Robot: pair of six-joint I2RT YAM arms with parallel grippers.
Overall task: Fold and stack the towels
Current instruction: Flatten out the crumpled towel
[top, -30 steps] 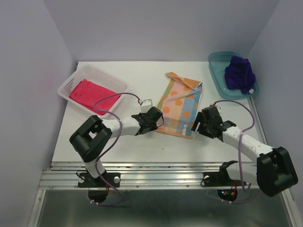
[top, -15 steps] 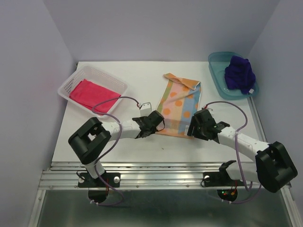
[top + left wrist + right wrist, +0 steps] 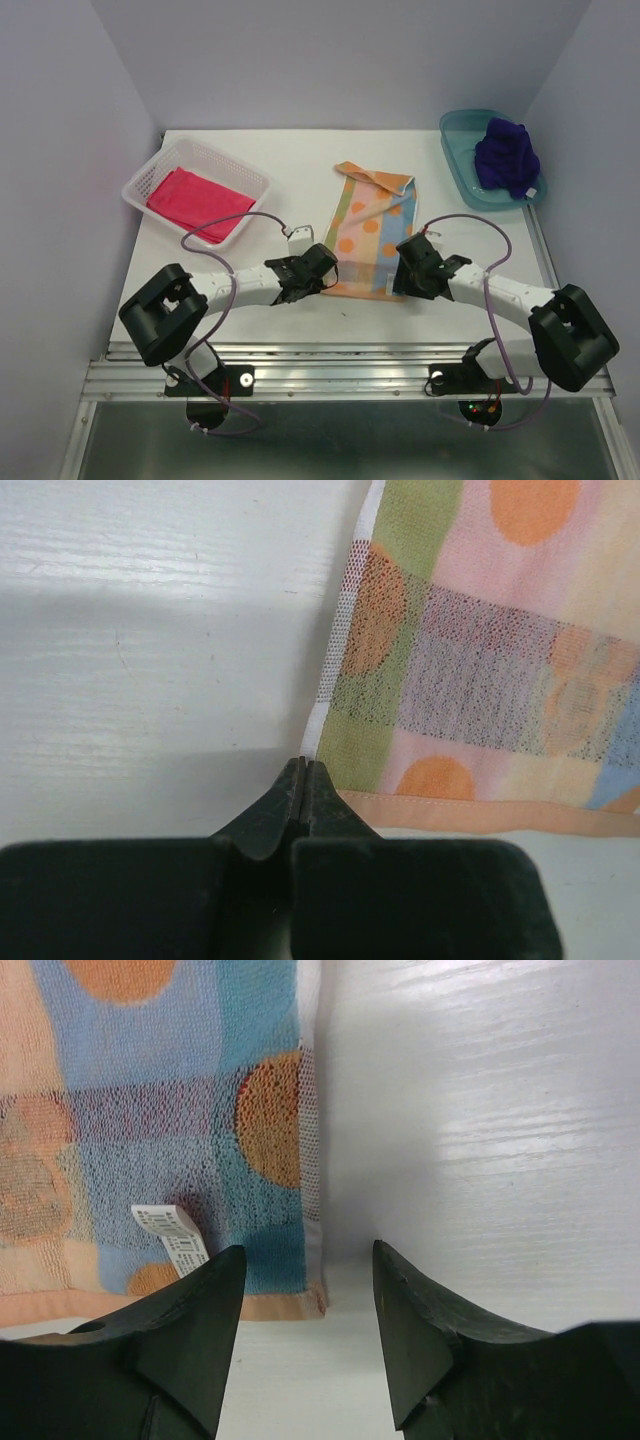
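The orange polka-dot towel [image 3: 368, 228] lies flat in the middle of the table. My left gripper [image 3: 322, 280] is shut, its tips [image 3: 303, 770] pinching the towel's near-left corner [image 3: 330, 740]. My right gripper [image 3: 400, 273] is open, its jaws [image 3: 307, 1250] standing either side of the near-right corner [image 3: 290, 1280], beside a white label [image 3: 165, 1232]. The pink-red towel [image 3: 195, 198] lies folded in the white basket. The dark purple-blue towel [image 3: 507, 155] lies bunched in the teal tray.
The white perforated basket [image 3: 215, 150] stands at the far left. The teal tray [image 3: 458, 135] stands at the far right corner. Purple cables loop above both arms. The table's front rail runs just beyond the arm bases.
Both grippers moved towards the near edge. The orange towel slid nearer and to the left with them and turned a little. The right jaws now stand open.
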